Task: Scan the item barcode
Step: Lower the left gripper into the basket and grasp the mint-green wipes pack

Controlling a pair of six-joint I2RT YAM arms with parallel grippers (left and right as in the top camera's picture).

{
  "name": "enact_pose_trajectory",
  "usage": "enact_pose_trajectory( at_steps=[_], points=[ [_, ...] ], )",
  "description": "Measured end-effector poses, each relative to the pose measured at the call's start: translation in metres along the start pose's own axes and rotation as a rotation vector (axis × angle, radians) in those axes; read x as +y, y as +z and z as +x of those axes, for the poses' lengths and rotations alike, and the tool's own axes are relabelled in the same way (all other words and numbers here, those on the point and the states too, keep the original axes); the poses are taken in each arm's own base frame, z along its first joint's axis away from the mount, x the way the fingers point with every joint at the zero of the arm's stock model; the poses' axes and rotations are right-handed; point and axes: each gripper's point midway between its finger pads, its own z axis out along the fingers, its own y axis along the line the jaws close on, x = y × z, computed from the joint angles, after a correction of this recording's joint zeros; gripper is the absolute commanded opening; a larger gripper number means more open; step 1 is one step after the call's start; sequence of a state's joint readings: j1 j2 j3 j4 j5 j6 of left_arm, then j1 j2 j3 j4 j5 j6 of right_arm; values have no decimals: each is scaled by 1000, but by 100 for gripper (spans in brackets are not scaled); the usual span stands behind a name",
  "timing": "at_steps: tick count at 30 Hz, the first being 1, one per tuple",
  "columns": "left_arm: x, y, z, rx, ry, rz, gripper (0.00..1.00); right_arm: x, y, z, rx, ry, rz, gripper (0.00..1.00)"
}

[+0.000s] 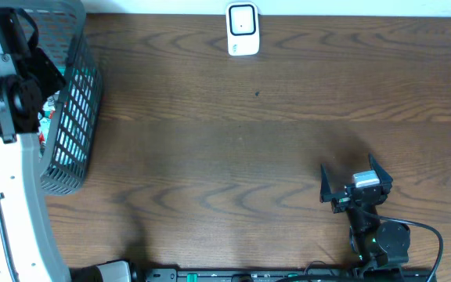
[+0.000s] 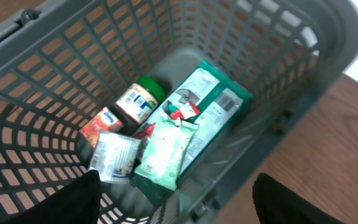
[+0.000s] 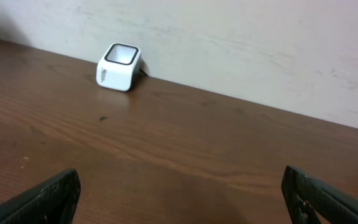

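Observation:
The items lie in a grey mesh basket (image 2: 55, 81) at the table's left edge (image 1: 75, 110). In the left wrist view I see a green box (image 2: 213, 109), a green-and-white soft pack (image 2: 166, 152) on top of it, a jar with a green lid (image 2: 140, 99), a small red pack (image 2: 101, 124) and a white pouch (image 2: 114, 158). My left gripper (image 2: 179, 208) hovers open above the basket, holding nothing. The white barcode scanner (image 1: 242, 30) stands at the table's far edge (image 3: 119, 66). My right gripper (image 1: 356, 184) stands open and empty near the front right (image 3: 179, 199).
The left arm (image 1: 6, 86) covers much of the basket in the overhead view. A pale wall (image 3: 229, 37) rises right behind the scanner. Brown wooden tabletop (image 1: 233, 157) stretches between the basket and the right arm.

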State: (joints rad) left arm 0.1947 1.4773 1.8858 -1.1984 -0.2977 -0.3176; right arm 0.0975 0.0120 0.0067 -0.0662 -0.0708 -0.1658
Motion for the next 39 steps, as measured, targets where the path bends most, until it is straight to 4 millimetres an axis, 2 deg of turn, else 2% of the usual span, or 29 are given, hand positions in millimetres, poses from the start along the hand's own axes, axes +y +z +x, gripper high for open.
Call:
enact_pose_trajectory(
  at_steps=[5,14,19,25,39],
  points=[
    [5,20,-3,23,-15,-33,84,0,0,0,0,0,0,99],
    [5,64,-4,77,-22,-78,85,0,0,0,0,0,0,99],
    [3,78,-18,38,-34,-74,85,0,0,0,0,0,0,99],
    [4,82,-34,-20,-51,-66,85,0,0,0,0,0,0,99],
    [4,84,-33,-16,-44,-67,85,0,0,0,0,0,0,99]
  ],
)
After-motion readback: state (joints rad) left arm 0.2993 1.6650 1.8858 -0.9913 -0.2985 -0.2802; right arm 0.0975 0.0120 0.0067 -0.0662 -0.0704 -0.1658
